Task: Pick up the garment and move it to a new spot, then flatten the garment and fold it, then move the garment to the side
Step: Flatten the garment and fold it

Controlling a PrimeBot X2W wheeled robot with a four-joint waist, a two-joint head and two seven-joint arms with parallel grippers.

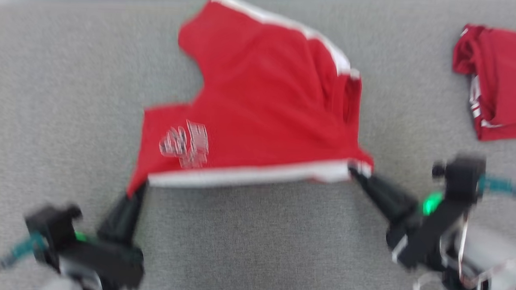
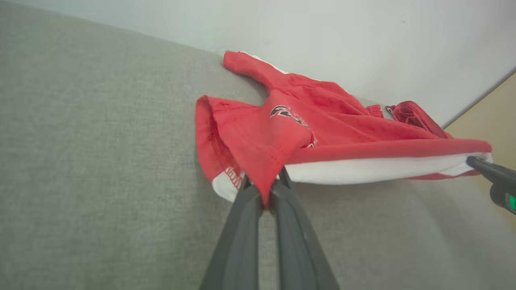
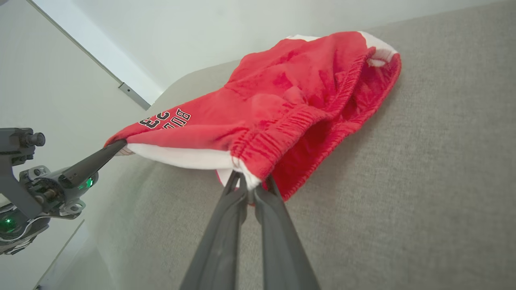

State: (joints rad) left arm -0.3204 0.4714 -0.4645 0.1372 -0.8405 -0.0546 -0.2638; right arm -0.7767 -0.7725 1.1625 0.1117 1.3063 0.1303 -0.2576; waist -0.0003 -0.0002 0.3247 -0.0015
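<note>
The left gripper [image 1: 137, 190] and right gripper [image 1: 355, 170] each pinch a corner of the shorts [image 1: 263, 106]. The far part seems to lie on the grey top [image 1: 254, 248]. Keep the white edge [image 1: 248, 175] pulled tight, then lay it down slow and flat.

A grey cloth surface [image 1: 254, 248] lies under the left gripper [image 2: 264, 177] and runs on ahead of it, evenly lit with only soft shadows. Past its far edge, beyond that gripper's tips, stands a plain pale wall [image 2: 363, 32], and off to the gripper's right a tan floor [image 2: 496, 108] meets the wall along a dark line. Left of the right gripper [image 3: 250, 179], a white wall carries a slanting pale trim [image 3: 92, 40] with a small metal fitting [image 3: 133, 96].
</note>
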